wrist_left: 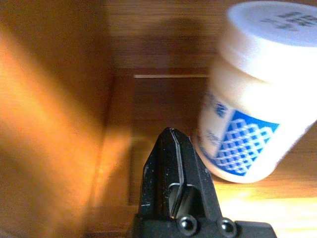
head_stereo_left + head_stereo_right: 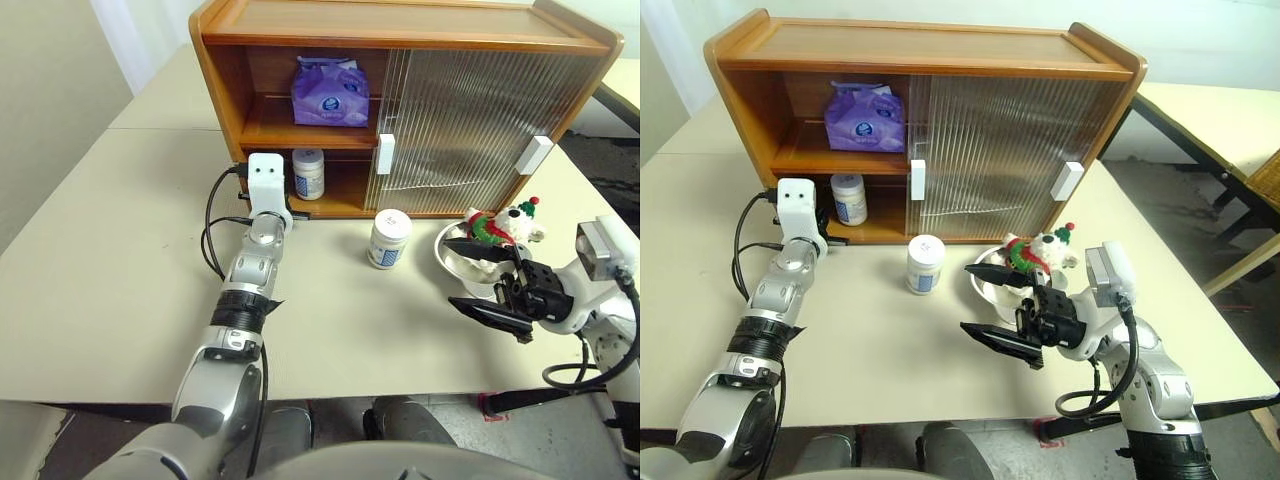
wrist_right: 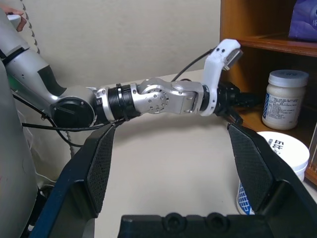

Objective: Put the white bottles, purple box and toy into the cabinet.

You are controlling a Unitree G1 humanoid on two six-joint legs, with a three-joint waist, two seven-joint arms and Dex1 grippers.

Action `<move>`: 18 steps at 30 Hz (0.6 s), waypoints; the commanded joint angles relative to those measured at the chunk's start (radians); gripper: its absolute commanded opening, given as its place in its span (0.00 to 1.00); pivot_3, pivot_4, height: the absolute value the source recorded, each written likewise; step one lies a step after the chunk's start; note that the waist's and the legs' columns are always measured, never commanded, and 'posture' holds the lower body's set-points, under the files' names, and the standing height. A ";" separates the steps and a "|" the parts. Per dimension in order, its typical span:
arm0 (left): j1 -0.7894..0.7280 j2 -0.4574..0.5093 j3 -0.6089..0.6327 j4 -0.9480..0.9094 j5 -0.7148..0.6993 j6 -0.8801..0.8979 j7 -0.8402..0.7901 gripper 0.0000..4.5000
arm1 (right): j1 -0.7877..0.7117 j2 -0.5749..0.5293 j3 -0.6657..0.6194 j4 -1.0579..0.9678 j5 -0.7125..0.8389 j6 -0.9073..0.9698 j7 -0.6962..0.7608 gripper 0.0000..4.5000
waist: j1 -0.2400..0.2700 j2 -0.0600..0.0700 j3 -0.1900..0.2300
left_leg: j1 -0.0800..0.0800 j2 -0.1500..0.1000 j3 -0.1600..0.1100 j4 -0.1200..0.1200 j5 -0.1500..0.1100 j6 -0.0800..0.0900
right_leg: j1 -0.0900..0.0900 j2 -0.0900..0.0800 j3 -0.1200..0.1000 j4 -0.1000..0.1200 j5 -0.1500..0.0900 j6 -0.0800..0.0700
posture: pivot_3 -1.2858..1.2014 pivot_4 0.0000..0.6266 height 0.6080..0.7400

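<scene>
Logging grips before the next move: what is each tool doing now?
Left tool: shut, empty, beside the jar.
Right tool: open, empty.

Purple box [image 2: 330, 92] on cabinet's [image 2: 400, 40] upper shelf, white bottles [image 2: 308, 173] [image 2: 389, 238] inside and outside, toy [image 2: 503, 226] in bowl [image 2: 452, 262]

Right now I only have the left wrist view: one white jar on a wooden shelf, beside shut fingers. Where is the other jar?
Observer: The second white bottle stands on the table, in front of the cabinet and outside it.
Operator: And the purple box?
Observer: The purple box sits on the upper shelf, in the open left half.
Operator: The toy?
Observer: The toy lies in a bowl on the table, near the open right gripper.
</scene>
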 commanded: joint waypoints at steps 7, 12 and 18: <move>-0.026 -0.033 -0.033 0.007 0.005 0.001 -0.016 0.01 | -0.002 0.004 0.002 0.017 -0.016 -0.016 0.010 1.00 | -0.007 0.000 0.000 | 0.000 0.000 0.001 0.000 0.001 0.000 | 0.000 0.000 0.000 0.000 0.000 -0.001 | 0.45 0.07 1.00; -0.046 -0.026 -0.028 0.039 0.000 -0.013 -0.028 0.01 | -0.004 0.005 0.003 0.000 -0.017 -0.008 -0.006 1.00 | -0.007 0.000 0.000 | 0.000 0.000 0.001 0.000 0.001 0.000 | 0.000 0.000 0.000 0.000 0.001 0.001 | 0.45 0.07 1.00; -0.071 -0.027 -0.029 0.083 -0.005 -0.037 -0.043 0.01 | -0.005 0.003 0.001 -0.008 -0.014 -0.004 -0.015 1.00 | -0.007 0.000 0.000 | 0.000 0.000 0.001 0.000 0.001 -0.001 | 0.000 0.000 0.001 0.000 0.002 0.003 | 0.45 0.07 1.00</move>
